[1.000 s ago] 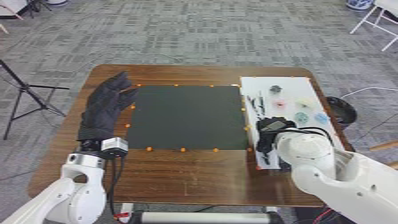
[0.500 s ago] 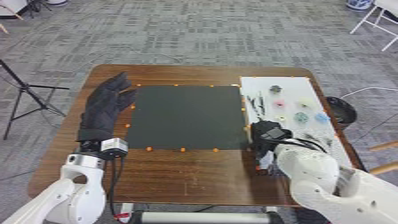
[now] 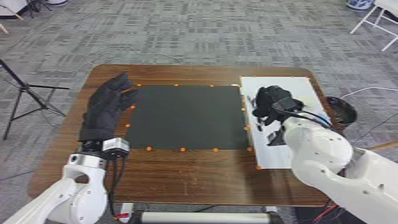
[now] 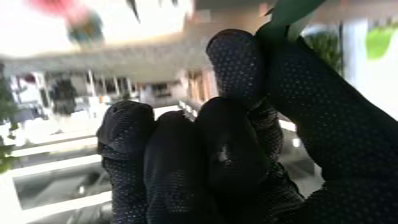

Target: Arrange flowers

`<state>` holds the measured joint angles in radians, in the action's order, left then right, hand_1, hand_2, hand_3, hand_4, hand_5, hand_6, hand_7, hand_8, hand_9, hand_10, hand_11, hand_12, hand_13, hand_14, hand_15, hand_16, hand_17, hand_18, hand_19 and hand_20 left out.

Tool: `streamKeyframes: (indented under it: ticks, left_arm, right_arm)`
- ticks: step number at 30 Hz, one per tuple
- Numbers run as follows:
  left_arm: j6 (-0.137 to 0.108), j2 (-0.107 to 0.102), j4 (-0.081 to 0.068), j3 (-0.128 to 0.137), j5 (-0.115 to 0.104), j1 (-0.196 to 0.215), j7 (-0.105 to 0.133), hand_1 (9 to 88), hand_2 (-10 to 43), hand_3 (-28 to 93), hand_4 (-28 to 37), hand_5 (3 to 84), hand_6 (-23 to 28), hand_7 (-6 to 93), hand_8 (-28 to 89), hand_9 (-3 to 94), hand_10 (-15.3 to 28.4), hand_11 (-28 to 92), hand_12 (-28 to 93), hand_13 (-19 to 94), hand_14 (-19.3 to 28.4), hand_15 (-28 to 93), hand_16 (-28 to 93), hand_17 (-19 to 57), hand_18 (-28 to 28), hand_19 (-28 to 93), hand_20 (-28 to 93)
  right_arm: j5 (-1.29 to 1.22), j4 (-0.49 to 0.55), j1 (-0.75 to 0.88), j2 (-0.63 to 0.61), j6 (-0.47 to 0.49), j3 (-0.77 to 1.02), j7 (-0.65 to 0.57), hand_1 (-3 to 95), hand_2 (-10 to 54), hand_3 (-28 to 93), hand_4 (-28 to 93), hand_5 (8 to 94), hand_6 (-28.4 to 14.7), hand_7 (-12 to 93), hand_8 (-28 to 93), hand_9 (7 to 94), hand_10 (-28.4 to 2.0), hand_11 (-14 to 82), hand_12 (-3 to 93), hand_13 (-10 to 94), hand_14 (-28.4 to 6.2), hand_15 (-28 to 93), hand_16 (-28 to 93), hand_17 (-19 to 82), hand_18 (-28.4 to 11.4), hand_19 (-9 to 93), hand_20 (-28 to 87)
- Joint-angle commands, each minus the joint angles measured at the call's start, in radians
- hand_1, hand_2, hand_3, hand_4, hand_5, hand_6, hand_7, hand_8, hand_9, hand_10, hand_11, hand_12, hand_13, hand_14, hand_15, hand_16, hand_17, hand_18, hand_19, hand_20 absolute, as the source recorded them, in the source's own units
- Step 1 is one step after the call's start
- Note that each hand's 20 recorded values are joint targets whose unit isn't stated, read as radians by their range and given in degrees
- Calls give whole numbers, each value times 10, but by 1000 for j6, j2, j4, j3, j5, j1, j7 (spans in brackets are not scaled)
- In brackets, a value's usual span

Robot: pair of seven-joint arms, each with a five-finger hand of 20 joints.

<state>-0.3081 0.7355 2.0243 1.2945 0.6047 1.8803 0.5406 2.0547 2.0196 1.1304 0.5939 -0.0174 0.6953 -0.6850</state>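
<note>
I look down from my head, above the near side of the counter (image 3: 195,185), facing forward, far enough back to take in its whole top and the floor (image 3: 204,40) beyond. My wrist camera sits very close behind my right hand (image 3: 277,97), looking along it and out into the room. Both views share that hand (image 4: 226,150) and part of the white sheet (image 3: 274,160).

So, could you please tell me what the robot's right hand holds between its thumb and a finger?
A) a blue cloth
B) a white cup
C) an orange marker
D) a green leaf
D: in the right wrist view, the green leaf sticks out from between the thumb and a finger of the right hand.
</note>
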Motion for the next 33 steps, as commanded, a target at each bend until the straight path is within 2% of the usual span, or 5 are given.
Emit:
streamKeyframes:
  ticks: [1, 11, 18, 22, 33]
  left_arm:
    - [27, -19, -24, -86, 4, -157, 2, 337, -58, 682, -198, 314, 17, 275, -120, 254, 114, 319, 197, 242, 137, 401, 40, -74, 198, 420, 171]
    - [71, -52, -81, -263, 17, -441, 29, 333, -59, 684, -198, 315, 17, 274, -119, 255, 113, 317, 198, 242, 136, 397, 41, -74, 199, 420, 172]
    - [146, 37, -264, -409, 23, -686, 37, 332, -58, 683, -199, 315, 17, 272, -117, 255, 112, 313, 198, 242, 136, 395, 43, -74, 199, 419, 172]
    - [80, -24, -139, -384, 9, -601, 65, 331, -57, 683, -199, 314, 17, 270, -117, 255, 113, 312, 199, 242, 136, 394, 43, -73, 199, 419, 171]
    - [58, -18, -110, -425, 23, -613, 78, 330, -57, 683, -198, 315, 17, 269, -115, 257, 114, 310, 200, 243, 137, 393, 45, -73, 199, 418, 171]
  right_arm:
    - [13, -103, -190, 199, 5, -113, 8, 412, -95, 846, -106, 749, -16, 488, 318, 833, -61, 713, 652, 832, -58, 886, 455, 440, -204, 926, 390]
    - [-19, -225, -224, 458, 58, -208, -28, 410, -95, 845, -101, 752, -15, 487, 316, 835, -59, 713, 650, 835, -56, 885, 452, 445, -206, 930, 388]
    - [-3, -492, -251, 668, 111, -190, 108, 410, -95, 842, -100, 754, -14, 484, 315, 837, -59, 711, 646, 837, -57, 884, 451, 447, -206, 932, 388]
    - [15, -424, -280, 666, 73, -319, 26, 411, -95, 841, -100, 754, -14, 484, 316, 836, -59, 711, 647, 838, -56, 884, 450, 448, -207, 932, 388]
    - [19, -465, -253, 724, 112, -325, 4, 413, -95, 839, -102, 755, -12, 483, 312, 837, -59, 710, 647, 838, -55, 883, 449, 449, -207, 932, 390]
